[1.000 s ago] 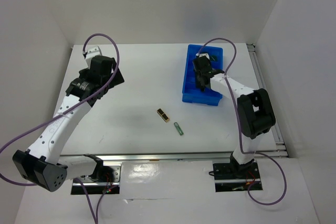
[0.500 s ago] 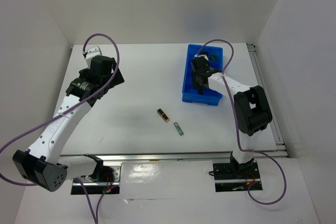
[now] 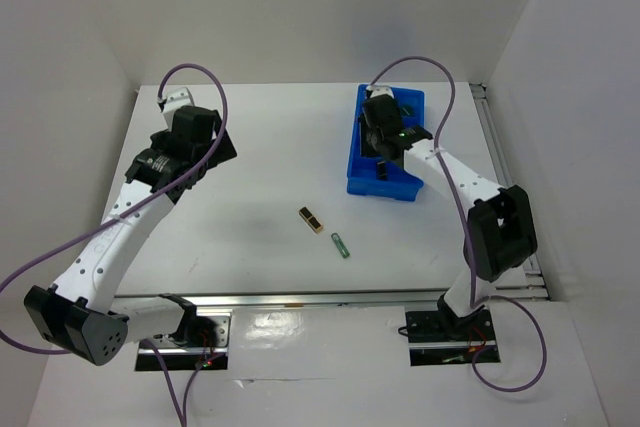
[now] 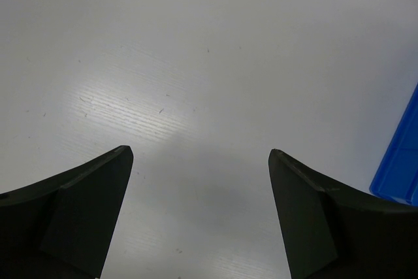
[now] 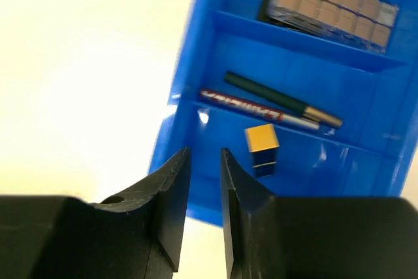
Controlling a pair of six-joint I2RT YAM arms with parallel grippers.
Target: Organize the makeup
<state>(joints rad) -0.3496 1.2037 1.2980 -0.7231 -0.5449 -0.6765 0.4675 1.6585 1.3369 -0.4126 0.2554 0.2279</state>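
The bin is blue, the palette tan-checked, the pencils dark green and red.

White arms, black joints, purple cables.

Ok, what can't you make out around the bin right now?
Top view: the right arm covers much of the blue bin; the loose lipstick and green tube are too small for detail.
Right wrist view: tan palette cut by top edge; red pencil print blurred.
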